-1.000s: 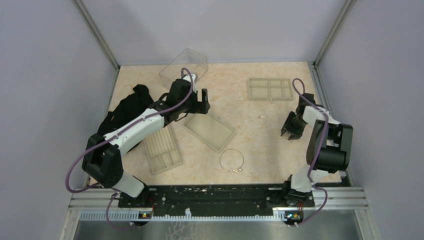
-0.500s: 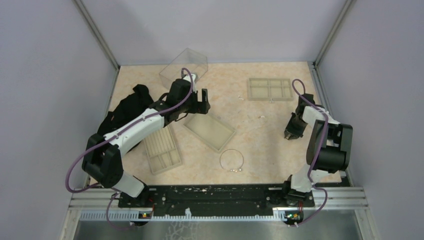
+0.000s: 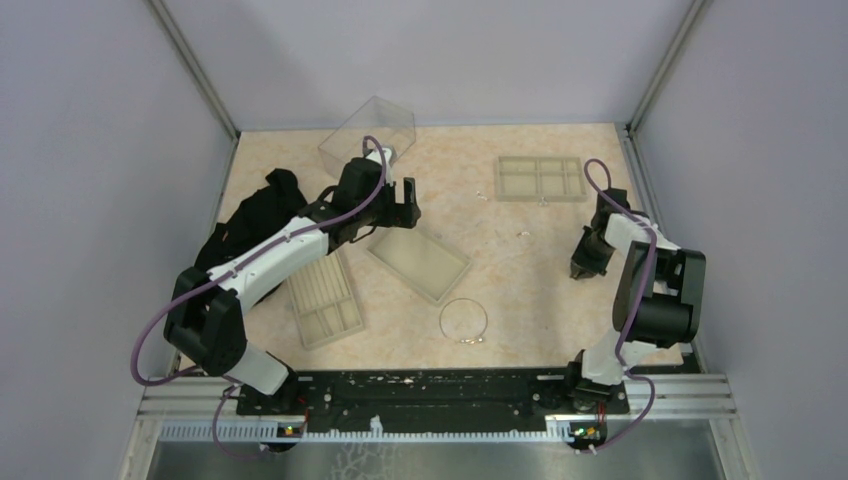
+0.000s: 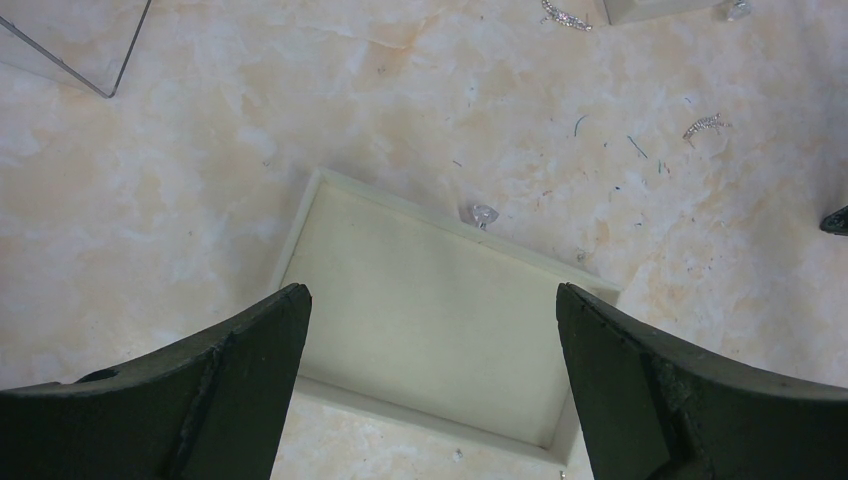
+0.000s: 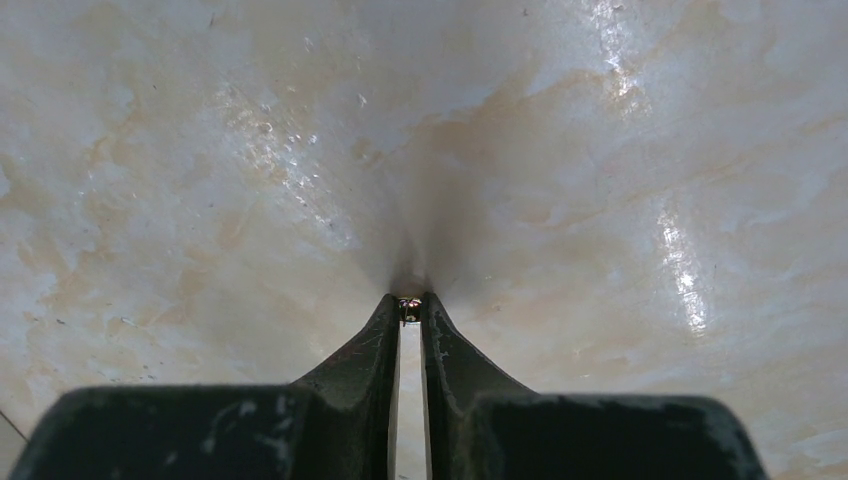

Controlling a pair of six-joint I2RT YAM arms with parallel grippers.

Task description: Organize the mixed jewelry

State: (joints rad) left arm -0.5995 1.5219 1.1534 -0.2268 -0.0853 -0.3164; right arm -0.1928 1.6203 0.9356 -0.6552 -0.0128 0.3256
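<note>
My right claw (image 5: 409, 306) was pinched almost shut on a tiny glinting piece (image 5: 409, 313), its tips down at the glossy, marbled tabletop (image 5: 600, 150), well to the right of the plain tray (image 3: 420, 265). My left claw (image 4: 430, 300) stood wide above that tray's far end, and the tray's matte beige floor showed between the dark fingers (image 4: 200, 400). A small clear-stoned piece (image 4: 483, 213) lay touching the outside of the tray's far rim, and a slim silver piece (image 4: 705, 125) lay beyond it. The thin round wire hoop (image 3: 463, 322), with its small clasp, lay just off the tray's near-right side. A ridged beige tray (image 3: 325, 295) sat just left of it. A compartmented tray (image 3: 540, 178) sat far to its right, contents too small to tell, and a clear box (image 3: 368, 135) stood behind
</note>
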